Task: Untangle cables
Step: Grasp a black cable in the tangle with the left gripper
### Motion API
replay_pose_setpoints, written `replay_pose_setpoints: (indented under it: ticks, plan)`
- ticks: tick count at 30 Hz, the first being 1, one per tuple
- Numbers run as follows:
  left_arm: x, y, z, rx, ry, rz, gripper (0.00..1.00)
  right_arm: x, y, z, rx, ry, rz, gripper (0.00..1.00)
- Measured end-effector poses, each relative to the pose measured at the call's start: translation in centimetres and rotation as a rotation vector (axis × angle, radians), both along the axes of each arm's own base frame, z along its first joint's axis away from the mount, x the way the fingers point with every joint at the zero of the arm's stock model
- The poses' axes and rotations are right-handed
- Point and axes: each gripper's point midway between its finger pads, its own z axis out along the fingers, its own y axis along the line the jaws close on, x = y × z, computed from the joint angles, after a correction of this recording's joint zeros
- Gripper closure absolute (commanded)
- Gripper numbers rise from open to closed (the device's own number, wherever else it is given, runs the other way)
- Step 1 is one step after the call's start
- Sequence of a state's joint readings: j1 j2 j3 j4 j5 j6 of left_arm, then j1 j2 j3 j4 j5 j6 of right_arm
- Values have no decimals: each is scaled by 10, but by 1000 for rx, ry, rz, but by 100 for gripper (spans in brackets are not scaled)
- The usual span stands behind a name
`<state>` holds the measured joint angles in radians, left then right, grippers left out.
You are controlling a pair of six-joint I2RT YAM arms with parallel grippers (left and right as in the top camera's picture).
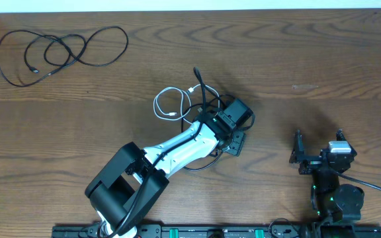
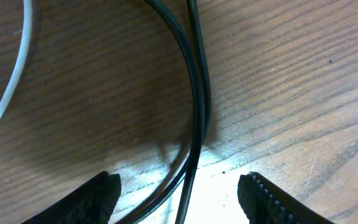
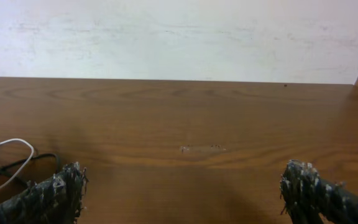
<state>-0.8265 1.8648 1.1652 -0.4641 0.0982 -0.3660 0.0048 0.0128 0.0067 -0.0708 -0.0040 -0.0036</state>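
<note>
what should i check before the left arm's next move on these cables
1. Left gripper open: ok.
2. Black cable between its fingers: ok, two strands run there.
3. White cable clear of that black cable: not ok, they appear to cross.
4. Second black cable lying apart at the far left corner: ok.
5. Right gripper open and empty: ok.

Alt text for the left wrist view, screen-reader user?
Two black cable strands run down the wooden table and pass between the open jaws of the left gripper. A white cable curves at the left edge.
</note>
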Motion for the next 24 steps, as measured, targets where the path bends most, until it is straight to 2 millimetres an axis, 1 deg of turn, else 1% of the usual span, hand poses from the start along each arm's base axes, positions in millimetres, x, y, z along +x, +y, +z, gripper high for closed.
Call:
replay_pose_setpoints:
  ticks: [2,4,7,8,11,12,13,14,15,18,20,22,24]
  plan:
    - [0,0,0,0,0,-1,44,0,0,0,0,0,0,1]
    - [0,0,0,0,0,0,53,0,0,0,0,0,0,1]
    - [0,0,-2,3,3,-1,55,0,0,0,0,0,0,1]
    - [-1,1,-4,8,8,-1,57,0,0,0,0,0,0,1]
    - [-4,3,-18,32,36,-3,74,0,0,0,0,0,0,1]
    - [-3,3,-20,37,35,-5,81,0,0,0,0,1,0,1]
    - [-3,1,-19,30,36,-5,81,0,0,0,0,0,0,1]
    - [-3,2,-20,32,37,-7,85,0,0,0,0,0,0,1]
    - [-4,2,-20,33,40,-3,86,0,0,0,0,0,0,1]
    - [-4,2,-20,33,40,-4,92,0,0,0,0,0,0,1]
    - [-3,2,-18,29,37,-5,92,0,0,0,0,0,0,1]
    - [-3,0,-12,16,27,-3,92,0,0,0,0,0,0,1]
    - [-1,-3,0,-10,11,-4,92,0,0,0,0,0,0,1]
